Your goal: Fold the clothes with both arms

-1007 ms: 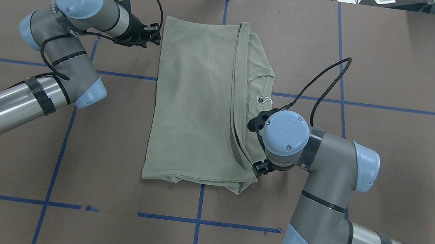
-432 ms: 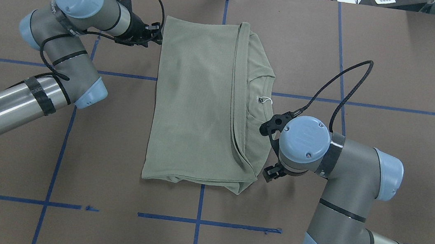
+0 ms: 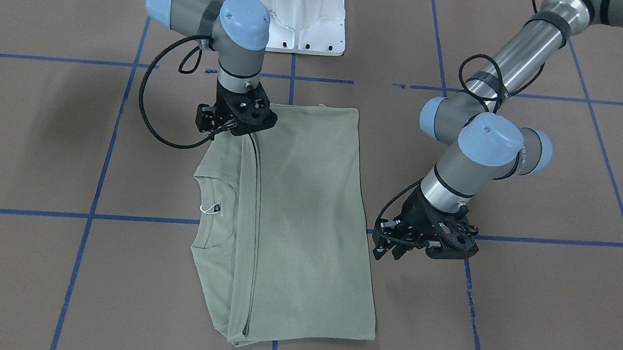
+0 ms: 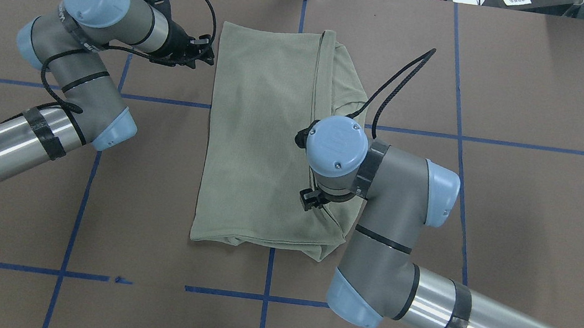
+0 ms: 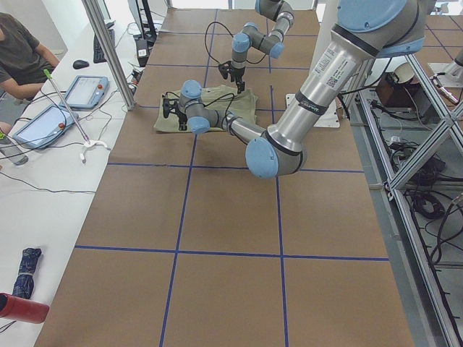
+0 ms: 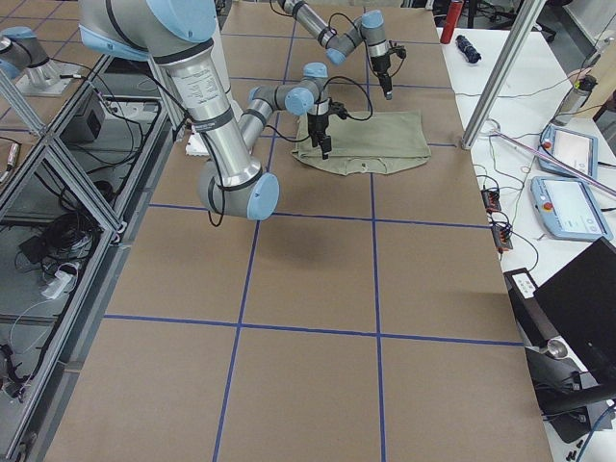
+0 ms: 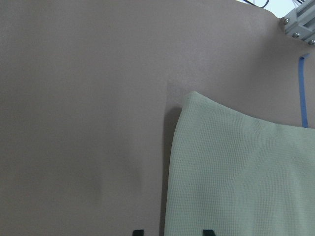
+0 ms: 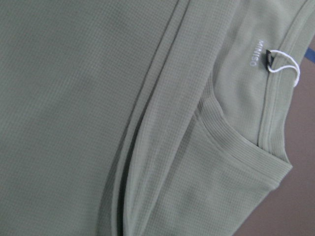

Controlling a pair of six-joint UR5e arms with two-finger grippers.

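At the left of the overhead frame, the left gripper hovers above the table, right at the upper-left corner of the shirt. Its wrist view shows two fingertips spread apart along the bottom edge. The shirt's left edge runs up between them, so the open jaws hang over the cloth without pinching it.

The shirt lies mid-frame on the brown table, folded into a rectangle. Its long axis runs top to bottom in the overhead view. A lengthwise fold line sits right of centre, and the collar part shows beyond it on the right.

Further right, the right gripper hangs over that fold line in the lower part of the shirt, pointing down. Its own wrist hides the fingers from above and its camera shows none, so we cannot tell how the jaws stand.

We judge that the next fold turns on the shirt's two ends. The left gripper is already at the cloth's edge, and the right is above the cloth, not beside it.

Beside the collar we read "MINISO" in pale letters, and next to it is a small dark tag on a white string loop.
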